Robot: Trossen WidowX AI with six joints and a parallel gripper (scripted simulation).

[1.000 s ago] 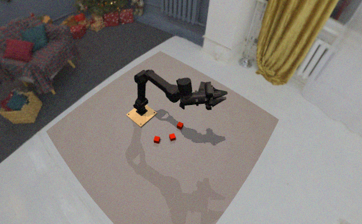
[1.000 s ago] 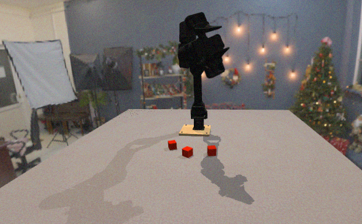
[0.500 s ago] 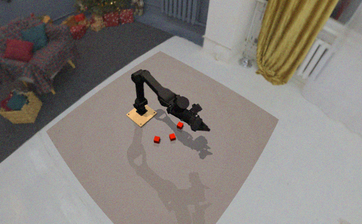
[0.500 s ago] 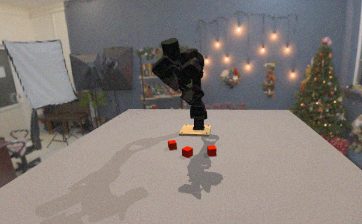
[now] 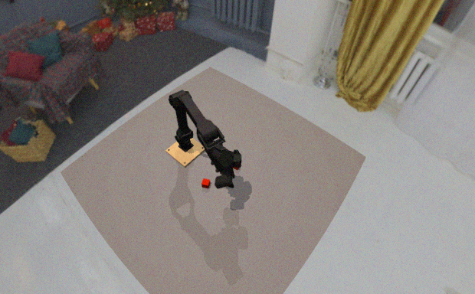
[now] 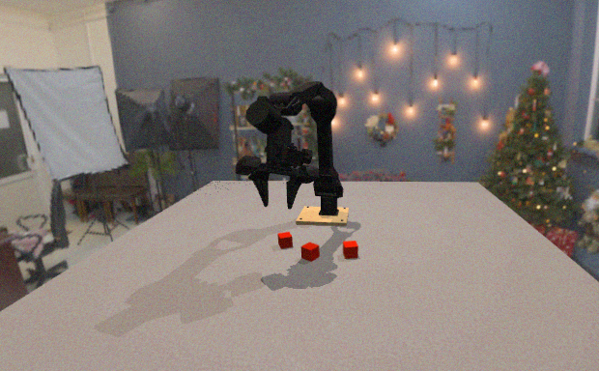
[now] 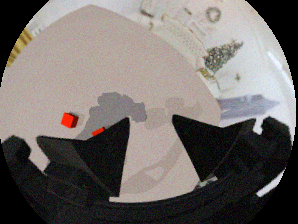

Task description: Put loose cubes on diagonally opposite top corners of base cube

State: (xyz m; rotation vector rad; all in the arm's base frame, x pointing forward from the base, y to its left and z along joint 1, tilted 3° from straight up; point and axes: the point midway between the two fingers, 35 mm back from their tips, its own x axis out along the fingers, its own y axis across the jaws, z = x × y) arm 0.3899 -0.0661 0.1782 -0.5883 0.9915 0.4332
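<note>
Three similar red cubes stand apart on the table. In the exterior view they are a left cube (image 6: 285, 240), a middle cube (image 6: 310, 251) and a right cube (image 6: 350, 249). In the top view the left cube (image 5: 205, 183) is clear, a sliver of the right cube (image 5: 237, 168) shows, and the arm hides the middle one. The wrist view shows one red cube (image 7: 69, 120) whole and another red cube (image 7: 98, 131) partly behind a finger; the third is hidden. My gripper (image 6: 278, 207) (image 7: 150, 119) is partly open and empty, pointing down, above the table.
The arm's wooden base plate (image 5: 185, 158) (image 6: 308, 221) lies behind the cubes in the exterior view. The arm's shadow (image 5: 240, 197) (image 6: 299, 281) falls beside the cubes. The table (image 5: 283, 153) (image 6: 405, 299) extends around them.
</note>
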